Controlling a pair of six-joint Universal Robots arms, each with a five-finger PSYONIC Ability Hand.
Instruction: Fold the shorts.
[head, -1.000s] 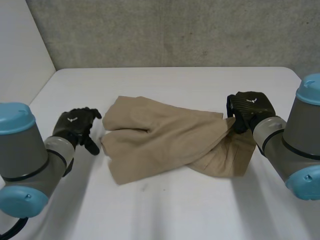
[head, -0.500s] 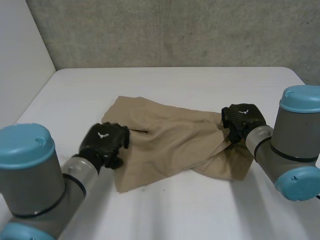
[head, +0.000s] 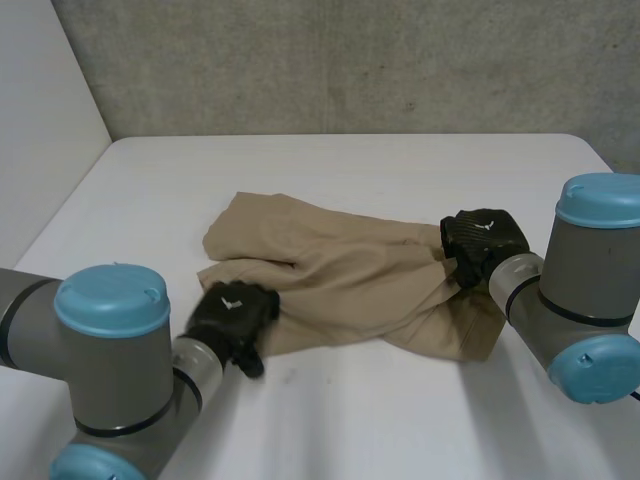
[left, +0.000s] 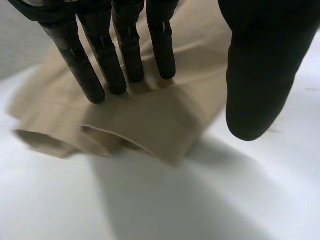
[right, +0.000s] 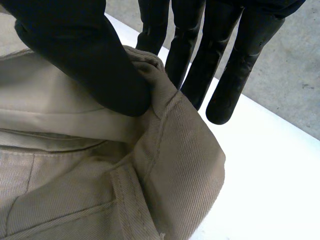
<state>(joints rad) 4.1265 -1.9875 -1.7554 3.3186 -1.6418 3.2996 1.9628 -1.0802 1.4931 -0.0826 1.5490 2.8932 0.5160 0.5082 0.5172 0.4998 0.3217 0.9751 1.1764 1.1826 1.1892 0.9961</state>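
**Head view.** Khaki shorts (head: 340, 285) lie on the white table (head: 400, 420), the two legs at one end and the waist at the other. The waist end is doubled over, so a flap lies beneath the upper layer on the near side. The left hand (head: 232, 315) sits on the near leg hem of the shorts. The right hand (head: 482, 240) sits at the waist end, on the far corner.

**Left wrist view.** The fingers (left: 102, 75) are straight and close side by side, tips resting on top of the shorts' (left: 145, 120) leg just behind the hem. The thumb (left: 260, 75) hangs wide of them, off the shorts over bare table. Nothing is pinched.

**Right wrist view.** The thumb (right: 85, 55) presses a bunched ridge of waistband against the straight fingers (right: 235, 65) behind it, a firm pinch on the shorts (right: 165, 165).

**Judgement.** Step in hand is taking hold of both ends before a fold, and only the waist end is secured. Next the left thumb must close under the hem to trap the cloth. Then both hands should lift and carry together, or the layers will skew.
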